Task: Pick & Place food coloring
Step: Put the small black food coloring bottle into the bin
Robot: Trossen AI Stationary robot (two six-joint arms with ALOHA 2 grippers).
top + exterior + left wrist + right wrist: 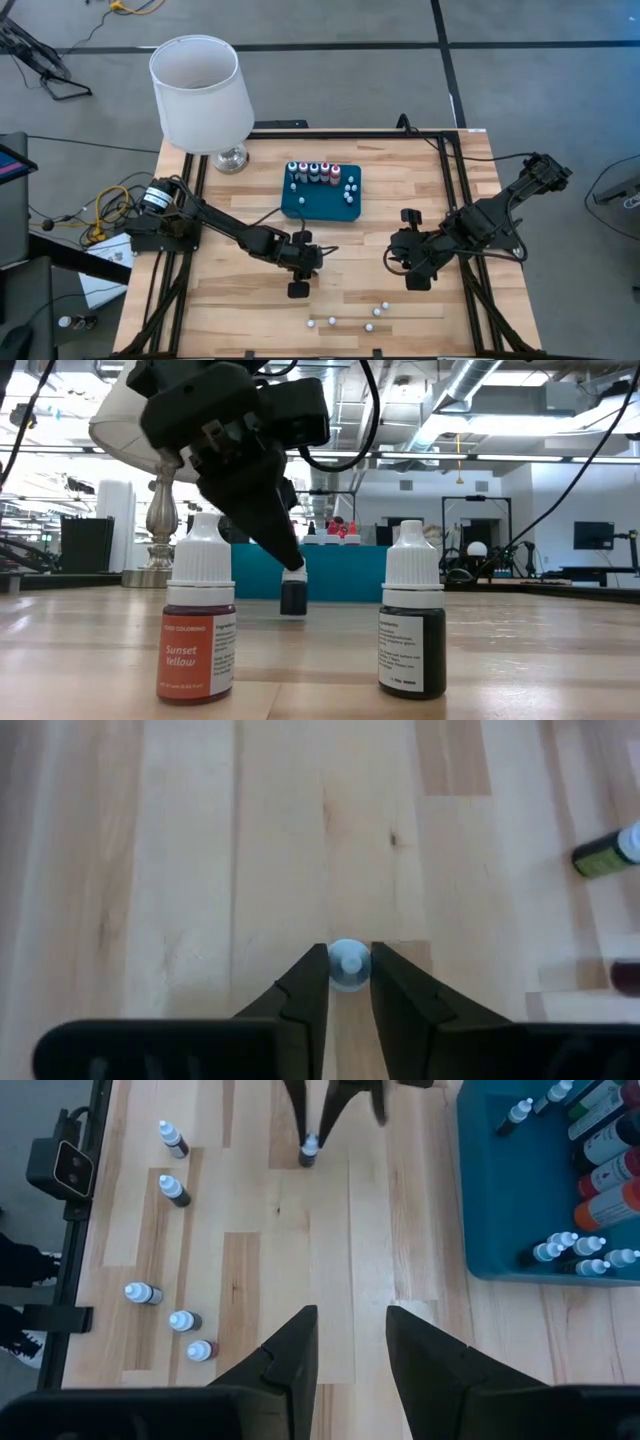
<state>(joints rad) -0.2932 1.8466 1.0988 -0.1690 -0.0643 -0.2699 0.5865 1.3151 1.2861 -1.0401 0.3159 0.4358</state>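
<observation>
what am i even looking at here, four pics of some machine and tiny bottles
It is one moment seen by four cameras: one overhead, one at table level, and one on each arm's wrist. Two dark robot arms work at a wooden table. The left pincer is closed on the white cap of a small dark bottle standing upright on the wood. The right pincer waits open and empty above the table. A teal tray holds more food coloring bottles, and several loose bottles stand near the front edge. A white lamp stands at the back.
</observation>
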